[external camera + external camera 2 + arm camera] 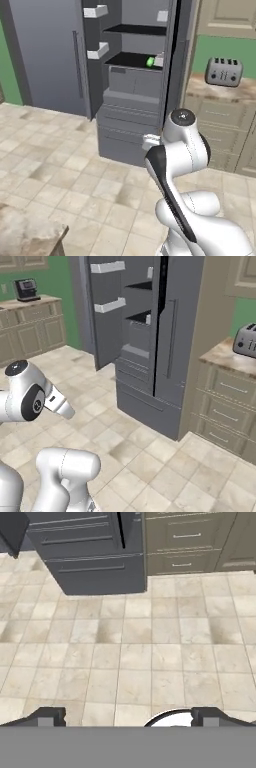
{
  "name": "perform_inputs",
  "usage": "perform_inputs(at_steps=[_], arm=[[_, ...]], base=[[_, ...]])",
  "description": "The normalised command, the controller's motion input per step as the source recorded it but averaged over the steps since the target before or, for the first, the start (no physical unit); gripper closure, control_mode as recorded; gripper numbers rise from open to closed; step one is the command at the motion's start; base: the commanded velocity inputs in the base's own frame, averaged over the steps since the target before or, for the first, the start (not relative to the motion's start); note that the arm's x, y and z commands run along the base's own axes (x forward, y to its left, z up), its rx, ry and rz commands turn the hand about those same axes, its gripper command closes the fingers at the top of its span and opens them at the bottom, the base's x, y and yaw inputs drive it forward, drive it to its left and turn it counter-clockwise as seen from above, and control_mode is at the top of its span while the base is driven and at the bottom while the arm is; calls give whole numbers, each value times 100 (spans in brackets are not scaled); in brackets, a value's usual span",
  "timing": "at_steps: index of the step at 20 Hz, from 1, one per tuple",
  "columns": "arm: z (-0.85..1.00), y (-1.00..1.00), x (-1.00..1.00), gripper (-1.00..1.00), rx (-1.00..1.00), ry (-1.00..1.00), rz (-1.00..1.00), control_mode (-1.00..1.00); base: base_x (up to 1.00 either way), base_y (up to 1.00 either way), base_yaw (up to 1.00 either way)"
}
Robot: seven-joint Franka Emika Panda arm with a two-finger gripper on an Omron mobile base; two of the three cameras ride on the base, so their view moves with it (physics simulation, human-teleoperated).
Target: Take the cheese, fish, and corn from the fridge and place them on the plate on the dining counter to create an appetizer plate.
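corn: a small bright green shape (pixel 150 62) lies on a dark fridge shelf, at the shelf's right end, far from the arm; it is too small to tell more.
fridge: the tall grey fridge (pixel 132 125) stands on the far side of the tiled floor with its left door (pixel 47 55) swung open; the left base view shows black shelves inside and grey drawers below them. White door bins (pixel 109 286) hang on the inner face of the open door, one above the other. A long dark bar handle (pixel 77 64) runs down the door's outer face.
fingers: the two dark fingertips (pixel 47 716) stand spread wide at the bottom of the hand view, nothing between them; the gripper (pixel 127 719) looks down at bare floor tiles, well apart from the fridge.
arm: the white arm (pixel 180 150) is folded up near the base, in front of the fridge's lower drawers.
bench: a beige cabinet with a brown marbled top (pixel 220 92) stands just right of the fridge.
toaster: a grey toaster (pixel 223 71) sits on that bench.
floor: pale beige tiles (pixel 135 652) lie between robot and fridge.
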Motion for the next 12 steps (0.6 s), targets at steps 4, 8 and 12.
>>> perform_inputs(at_steps=[4, 8, 12], arm=[[0, 0, 0, -100, 0, 0, 0, 100], [0, 0, 0, -100, 0, 0, 0, 100], [0, 0, 0, -100, 0, 0, 0, 100]], base=[[100, 0, 0], [100, 0, 1], [100, 15, 6]])
